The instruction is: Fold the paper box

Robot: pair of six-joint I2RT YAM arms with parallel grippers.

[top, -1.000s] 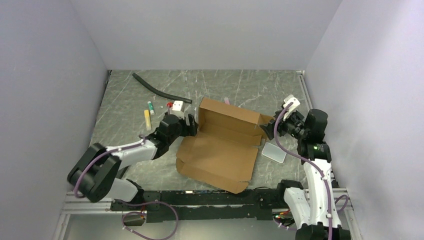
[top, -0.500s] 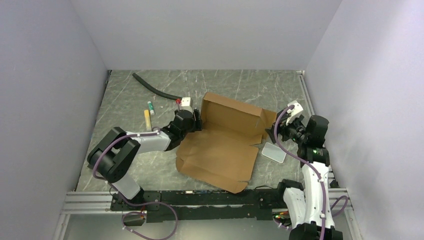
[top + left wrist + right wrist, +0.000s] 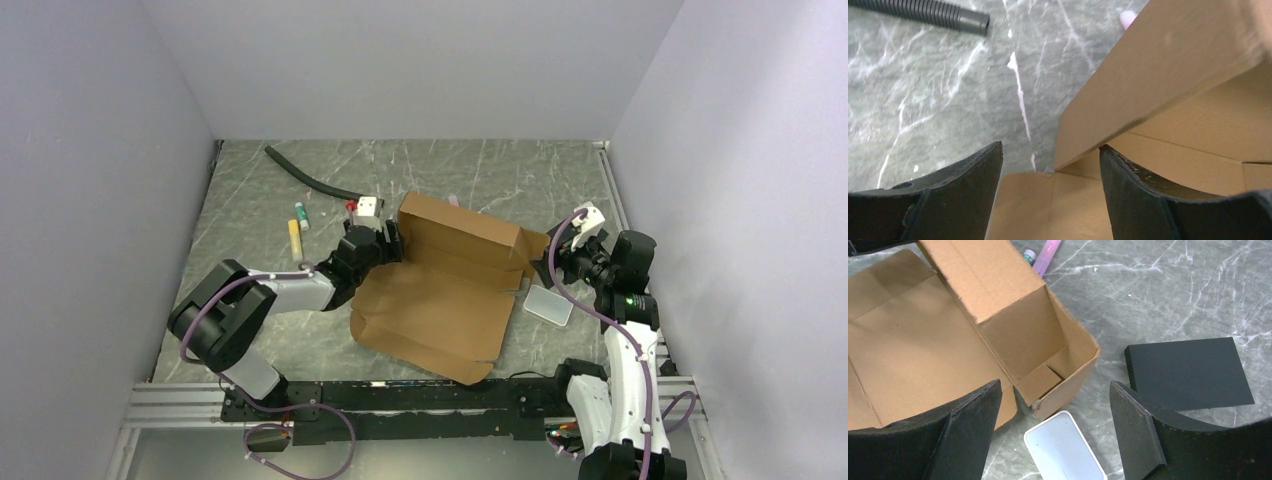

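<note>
The paper box [image 3: 440, 300] is a brown cardboard sheet lying flat on the table, with its rear wall and right side flap raised. My left gripper [image 3: 390, 240] is at the box's rear left corner. In the left wrist view it is open [image 3: 1050, 150]: one finger is over the marble and the other is inside the box [image 3: 1168, 55], with the end of the wall between them and untouched. My right gripper [image 3: 545, 265] hovers open [image 3: 1054, 390] just off the box's [image 3: 908, 350] rear right corner, holding nothing.
A translucent grey lid [image 3: 549, 304] [image 3: 1065, 450] lies by the right corner, with a black pad [image 3: 1188, 372] beside it. A black hose [image 3: 310, 180] [image 3: 923, 10], a yellow marker [image 3: 295, 240] and a green-capped stick [image 3: 301, 215] lie at the left rear. A pink marker [image 3: 1046, 255] lies behind the box. Walls close in on three sides.
My left gripper has moved back and to the right, up to the box's rear left corner. The right gripper has dropped a little toward the right corner. The box has barely shifted.
</note>
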